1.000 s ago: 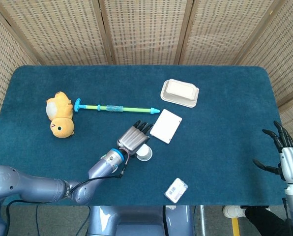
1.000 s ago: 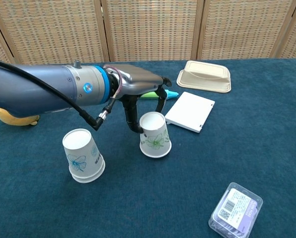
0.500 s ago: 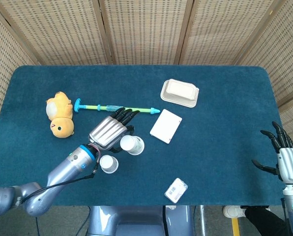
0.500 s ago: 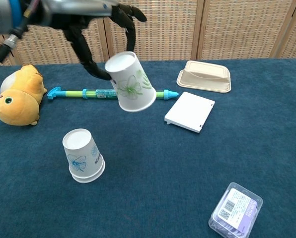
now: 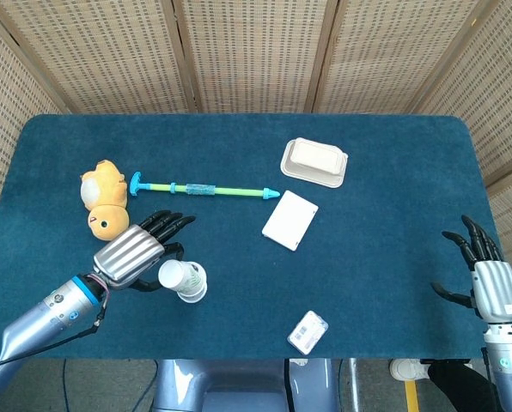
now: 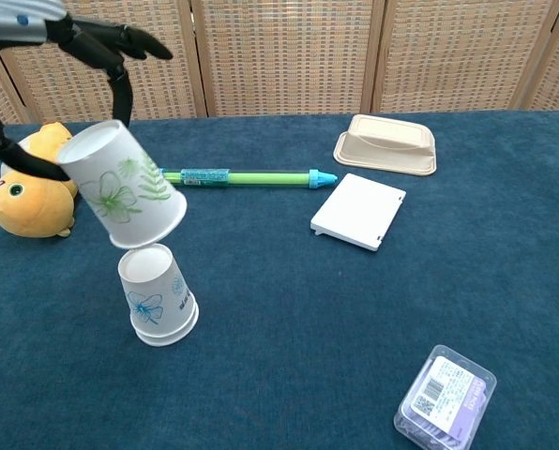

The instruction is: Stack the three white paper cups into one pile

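Fingers [image 6: 120, 42] of left hand [image 5: 134, 254] spread, thumb and one finger pinching a raised cup [image 6: 122, 185], tilted, mouth down-right, left of centre in chest view. White paper, green leaf print. Right hand [image 5: 486, 279] at lower right edge of head view, fingers apart, holding nothing. Second cup [image 6: 157, 294] upside down on blue table [image 5: 385, 215] directly below, blue flower print, rims just apart. Count: three cups visible, two nested on the table. One plush toy [image 5: 105, 200], one green stick [image 5: 203, 189], one tray [image 5: 314, 161], one white card [image 5: 289, 220], one packet [image 5: 307, 332]. Left arm cut off at frame edge in chest view
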{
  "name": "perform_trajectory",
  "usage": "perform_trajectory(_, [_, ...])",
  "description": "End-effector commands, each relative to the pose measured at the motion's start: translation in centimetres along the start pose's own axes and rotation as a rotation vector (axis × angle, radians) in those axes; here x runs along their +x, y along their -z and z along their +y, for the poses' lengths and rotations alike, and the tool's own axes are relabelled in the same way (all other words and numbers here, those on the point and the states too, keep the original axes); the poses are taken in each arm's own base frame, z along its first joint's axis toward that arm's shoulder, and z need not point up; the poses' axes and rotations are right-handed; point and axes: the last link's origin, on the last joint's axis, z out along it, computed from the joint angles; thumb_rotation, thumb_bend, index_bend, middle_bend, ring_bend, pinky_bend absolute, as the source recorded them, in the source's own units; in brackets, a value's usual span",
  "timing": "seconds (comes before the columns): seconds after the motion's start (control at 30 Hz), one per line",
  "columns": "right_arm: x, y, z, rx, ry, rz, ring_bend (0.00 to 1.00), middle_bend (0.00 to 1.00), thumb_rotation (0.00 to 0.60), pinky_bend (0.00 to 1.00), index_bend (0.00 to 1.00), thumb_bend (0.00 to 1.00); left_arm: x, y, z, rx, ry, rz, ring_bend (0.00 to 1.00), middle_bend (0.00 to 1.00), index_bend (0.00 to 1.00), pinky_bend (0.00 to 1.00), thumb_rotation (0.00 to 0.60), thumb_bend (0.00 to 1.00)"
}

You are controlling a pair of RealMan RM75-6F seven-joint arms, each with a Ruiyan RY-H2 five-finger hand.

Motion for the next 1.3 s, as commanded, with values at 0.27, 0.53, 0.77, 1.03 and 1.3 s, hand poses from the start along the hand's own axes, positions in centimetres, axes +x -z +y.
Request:
perform_trajectory(0.27, [0.0, -0.1, 0.3, -0.008, -0.011, 0.001, 0.0, 0.0, 0.6, 0.16, 0.23, 0.22, -2.1, -0.2, -1.2, 0.022, -0.021, -0.083, 0.0, 0.0, 0.43, 0.05, 0.6, 0.24])
perform_trajectory(0.53, [0.1, -0.1, 0.3, -0.007, -0.012, 0.002, 0.0, 0.0, 0.6, 0.16, 0.23, 0.22, -2.9, -1.3, -0.9, 0.014, -0.029, -0.088, 0.0, 0.0, 0.42, 0.05, 0.6, 0.24])
perform_trajectory(0.77, [0.3, 0.0, 0.5, -0.009, -0.024, 0.012, 0.0, 0.0, 0.6, 0.16, 0.23, 0.22, -3.8, -2.3, -0.9, 0.019, -0.075, -0.131, 0.0, 0.0, 0.2, 0.01, 0.6, 0.22])
perform_trajectory(1.03, [0.4, 0.0, 0.7, -0.016, -0.022, 0.004, 0.0, 0.0, 0.6, 0.16, 0.23, 0.22, -3.9, -1.9, -0.9, 0.057, -0.009, -0.1, 0.0, 0.0, 0.04, 0.0, 0.6, 0.19])
perform_trajectory(1.3, [-0.3, -0.1, 0.9, -0.041, 0.033, -0.051, 0.0, 0.0, 0.6, 0.14, 0.23, 0.22, -8.1, 4.9, -4.4, 0.286, 0.048, 0.268, 0.0, 0.0, 0.04, 0.0, 0.6, 0.19])
